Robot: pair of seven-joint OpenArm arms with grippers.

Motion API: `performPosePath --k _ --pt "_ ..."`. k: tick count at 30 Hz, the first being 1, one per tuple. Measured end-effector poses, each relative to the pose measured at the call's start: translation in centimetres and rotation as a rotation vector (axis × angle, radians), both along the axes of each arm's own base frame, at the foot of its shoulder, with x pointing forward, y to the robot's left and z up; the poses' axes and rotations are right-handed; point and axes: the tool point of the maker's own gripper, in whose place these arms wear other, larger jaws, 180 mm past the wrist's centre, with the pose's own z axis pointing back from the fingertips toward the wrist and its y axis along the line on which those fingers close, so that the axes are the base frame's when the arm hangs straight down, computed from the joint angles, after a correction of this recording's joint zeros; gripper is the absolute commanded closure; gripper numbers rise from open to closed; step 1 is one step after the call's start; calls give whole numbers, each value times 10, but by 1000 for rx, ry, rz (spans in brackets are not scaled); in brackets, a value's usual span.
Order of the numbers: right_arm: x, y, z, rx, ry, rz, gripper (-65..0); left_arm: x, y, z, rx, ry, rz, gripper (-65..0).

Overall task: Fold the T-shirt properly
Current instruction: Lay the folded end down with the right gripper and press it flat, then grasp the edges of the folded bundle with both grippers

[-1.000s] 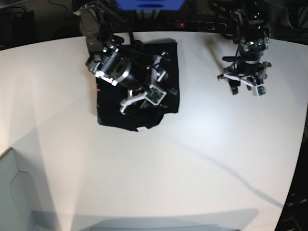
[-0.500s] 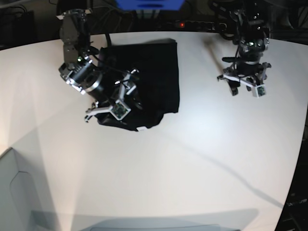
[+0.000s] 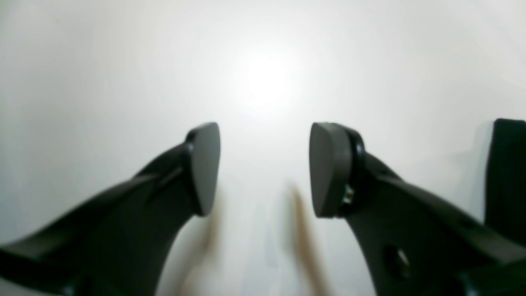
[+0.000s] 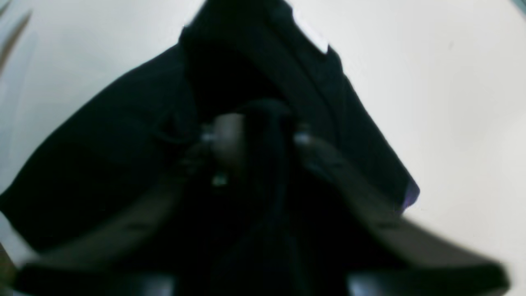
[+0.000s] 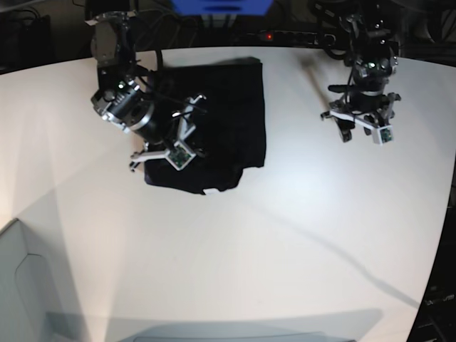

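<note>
The black T-shirt (image 5: 231, 107) lies folded into a rough rectangle at the back left of the white table (image 5: 285, 235), with its white tag (image 5: 210, 191) at the near edge. My right gripper (image 5: 184, 144) is raised over the shirt's near-left part. In the right wrist view its fingers (image 4: 224, 135) are part open above the T-shirt (image 4: 102, 164), and the white tag (image 4: 310, 31) shows beyond them. My left gripper (image 5: 360, 132) hovers over bare table at the back right. It stands open with nothing between its pads (image 3: 205, 164).
A blue box (image 5: 221, 6) and dark cables sit behind the table's far edge. A grey bin (image 5: 21, 285) stands at the near left corner. A dark shape (image 3: 507, 172) shows at the right edge of the left wrist view.
My right gripper swung from the shirt's middle to its left edge, came back a little to the right and began to close above the cloth. The left arm stayed still.
</note>
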Motion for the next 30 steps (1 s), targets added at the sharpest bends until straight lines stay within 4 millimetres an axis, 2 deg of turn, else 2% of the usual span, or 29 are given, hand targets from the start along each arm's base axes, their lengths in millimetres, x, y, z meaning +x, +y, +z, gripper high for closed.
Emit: performPosePath --k 1,5,8,11,16,19,23,27,30 --pt "-1 1 -1 0 2 1 -1 0 0 0 0 -1 0 -337" --pt "-8 0 -3 2 12 -1 0 0 0 0 0 0 0 -337" --pt "-18 4 6 10 -5 11 0 0 0 0 -1 -1 1 -337" --pt "-35 28 11 45 -2 76 0 4 -7 0 -54 -8 -2 -337" --pt "-84 71 0 89 84 215 0 8 -15 1 -119 -30 -4 -337" --pt "-103 88 0 103 104 280 0 10 -16 2 -117 -32 -10 -337" --pt "-137 102 -7 64 125 431 0 13 -17 -2 -122 -28 -15 -337" --pt "-141 101 -8 55 115 462 0 10 -17 -8 -131 -9 -10 -337" --pt "-141 100 -11 47 121 464 0 14 -17 -6 -131 -22 -10 -337"
